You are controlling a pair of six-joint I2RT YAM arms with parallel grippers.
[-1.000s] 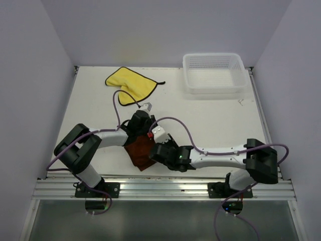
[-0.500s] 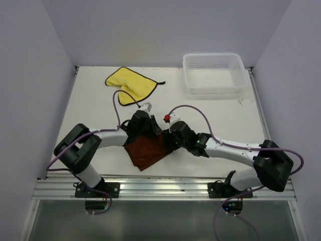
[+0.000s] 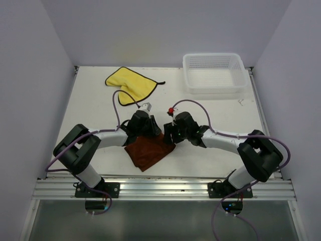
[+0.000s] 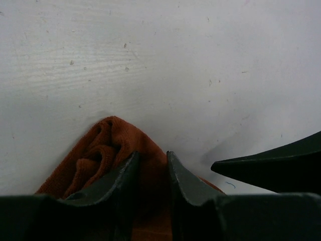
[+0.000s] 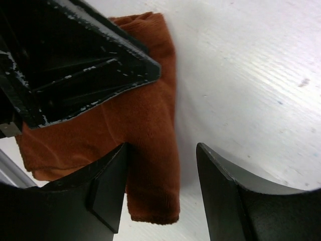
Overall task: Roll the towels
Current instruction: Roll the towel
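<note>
The rust-brown towel [image 3: 149,150] lies folded on the table near the front, in front of both grippers. My left gripper [image 4: 151,160] is shut on its far corner, with cloth [image 4: 108,145] bunched between and around the two fingers. My right gripper [image 5: 163,153] stands open over the towel's rolled right edge [image 5: 150,125], which lies between its fingers against the left one. In the top view the left gripper [image 3: 153,131] and right gripper [image 3: 168,136] sit tip to tip. The yellow towel [image 3: 131,84] lies crumpled at the far left, untouched.
A white mesh basket [image 3: 213,73] stands at the far right of the table. White walls enclose the table on three sides. The left gripper's dark body [image 5: 90,60] fills the upper left of the right wrist view.
My right arm has come lower at the towel's right side, beside the left gripper, and its jaws have widened. The towel has spread rightward. The left gripper stayed put.
</note>
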